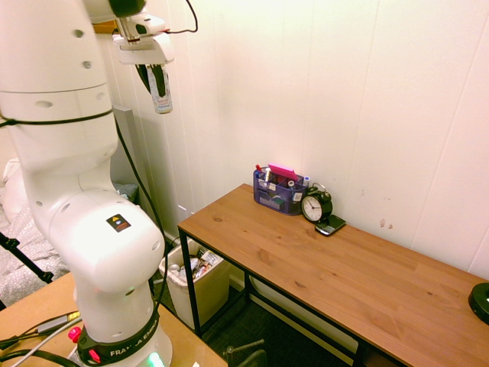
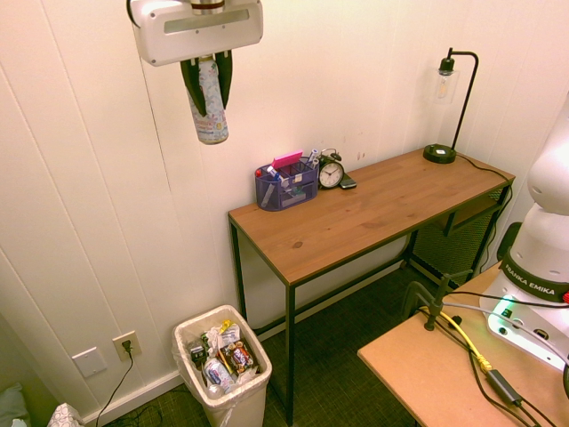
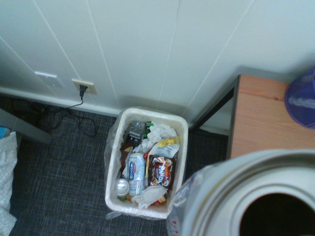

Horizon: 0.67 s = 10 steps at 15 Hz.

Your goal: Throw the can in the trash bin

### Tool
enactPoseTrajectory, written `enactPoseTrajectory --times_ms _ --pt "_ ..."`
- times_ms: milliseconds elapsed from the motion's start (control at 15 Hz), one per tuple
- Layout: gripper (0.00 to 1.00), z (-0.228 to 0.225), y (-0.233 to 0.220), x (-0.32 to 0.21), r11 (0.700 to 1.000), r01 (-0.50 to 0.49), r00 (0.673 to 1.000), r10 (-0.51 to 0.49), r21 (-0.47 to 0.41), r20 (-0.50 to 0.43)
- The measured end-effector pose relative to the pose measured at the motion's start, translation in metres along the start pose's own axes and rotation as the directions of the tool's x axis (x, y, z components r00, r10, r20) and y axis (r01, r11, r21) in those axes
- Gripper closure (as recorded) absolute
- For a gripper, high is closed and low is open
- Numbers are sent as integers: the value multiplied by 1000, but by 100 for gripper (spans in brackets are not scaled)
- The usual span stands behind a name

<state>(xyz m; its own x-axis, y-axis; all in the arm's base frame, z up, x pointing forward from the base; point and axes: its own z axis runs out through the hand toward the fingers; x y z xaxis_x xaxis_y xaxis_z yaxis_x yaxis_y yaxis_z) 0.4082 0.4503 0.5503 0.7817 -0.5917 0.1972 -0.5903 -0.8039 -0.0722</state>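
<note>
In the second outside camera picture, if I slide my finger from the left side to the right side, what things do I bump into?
Trash bin → can, held up high by the tool → blue pen holder → alarm clock → desk lamp.

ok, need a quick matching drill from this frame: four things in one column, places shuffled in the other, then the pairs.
Things:
1. can
2. trash bin
3. alarm clock
4. desk lamp

Places:
A. on the floor beside the desk's leg
B. far end of the desk, by the wall
C. held high in the gripper, above the bin
D. on the desk next to the blue pen organiser

Pairs: 1-C, 2-A, 3-D, 4-B
</note>
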Motion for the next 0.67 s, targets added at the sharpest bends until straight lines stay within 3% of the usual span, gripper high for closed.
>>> enactPoseTrajectory --times_ms 267,667 --pt "0 5 -34 6 1000 -14 1000 14 -10 28" --pt "0 -1 -38 26 998 -54 998 55 -11 40"
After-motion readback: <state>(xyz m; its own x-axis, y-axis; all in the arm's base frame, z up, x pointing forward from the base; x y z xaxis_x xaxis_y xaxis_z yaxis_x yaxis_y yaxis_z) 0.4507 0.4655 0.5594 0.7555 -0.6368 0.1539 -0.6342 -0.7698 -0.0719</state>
